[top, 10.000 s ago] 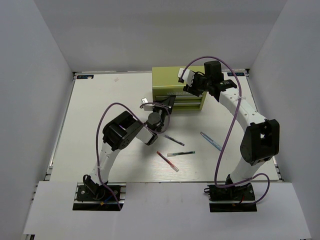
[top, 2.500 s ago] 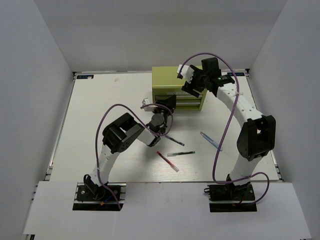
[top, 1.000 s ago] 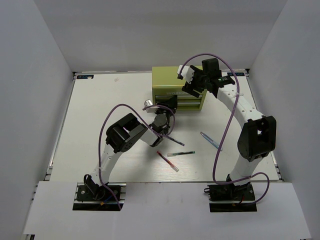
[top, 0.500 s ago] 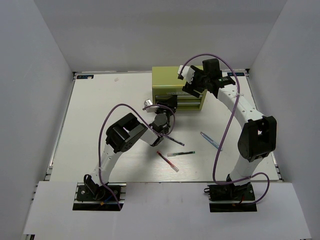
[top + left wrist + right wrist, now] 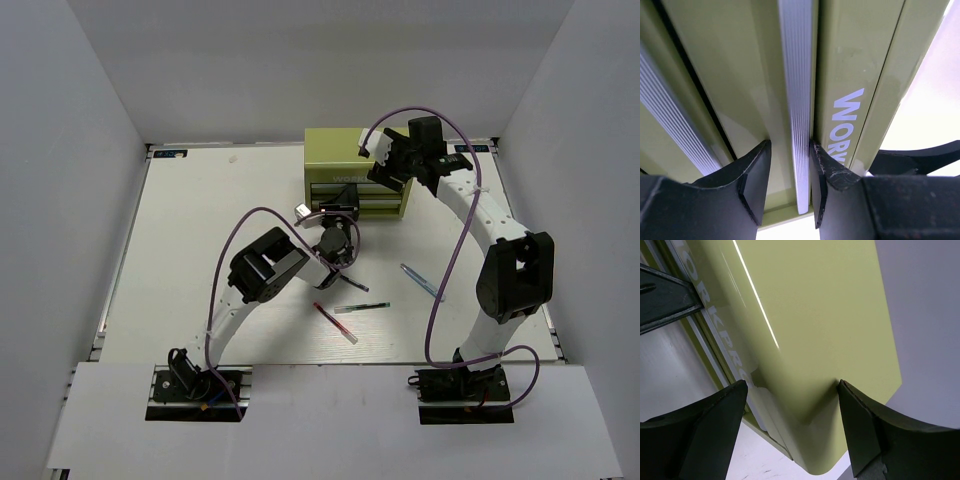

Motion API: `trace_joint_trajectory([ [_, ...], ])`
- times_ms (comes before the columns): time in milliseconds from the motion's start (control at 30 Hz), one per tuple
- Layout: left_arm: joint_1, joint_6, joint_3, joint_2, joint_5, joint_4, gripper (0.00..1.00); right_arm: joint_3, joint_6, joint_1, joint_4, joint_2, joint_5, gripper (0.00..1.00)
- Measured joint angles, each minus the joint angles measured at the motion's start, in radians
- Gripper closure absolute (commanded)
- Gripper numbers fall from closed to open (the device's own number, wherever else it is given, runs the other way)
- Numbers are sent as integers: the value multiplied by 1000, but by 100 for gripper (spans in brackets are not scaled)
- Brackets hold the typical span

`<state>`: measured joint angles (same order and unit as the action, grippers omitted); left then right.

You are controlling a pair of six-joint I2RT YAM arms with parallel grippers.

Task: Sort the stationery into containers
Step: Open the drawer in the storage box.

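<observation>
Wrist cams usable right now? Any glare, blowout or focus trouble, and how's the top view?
Left wrist: the background past the cabinet is blown out to white; cabinet face and ribbed handle are sharp, lettering readable. Right wrist: one thin specular streak on the cabinet top; the dark fingers show little detail. Top external: even light, soft shadows, the red pen small but distinct.

Cabinet [image 5: 330, 150] sits far-centre on table [image 5: 200, 230]. Left gripper [image 5: 338, 211] at its front, fingers either side of a drawer handle [image 5: 797, 100]. Right gripper [image 5: 384, 165] straddles its top right corner. In front: nearest pen [image 5: 335, 323], middle pen [image 5: 362, 307] just right of it, right-hand pen [image 5: 422, 282] further right, apart.
</observation>
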<state>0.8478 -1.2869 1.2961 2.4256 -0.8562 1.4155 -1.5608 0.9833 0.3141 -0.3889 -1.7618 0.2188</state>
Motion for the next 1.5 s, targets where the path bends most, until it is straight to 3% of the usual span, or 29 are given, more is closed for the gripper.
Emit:
trace_joint_trajectory([
  [500,3,-39,5,8,-2,33,81,7,9,0,0,4,0,22],
  [700,3,-43,5,19,0,49,100,7,9,0,-2,4,0,22],
  [1500,-1,-20,-95,-47,54,11,100,27,34,-7,-61,37,48,17],
])
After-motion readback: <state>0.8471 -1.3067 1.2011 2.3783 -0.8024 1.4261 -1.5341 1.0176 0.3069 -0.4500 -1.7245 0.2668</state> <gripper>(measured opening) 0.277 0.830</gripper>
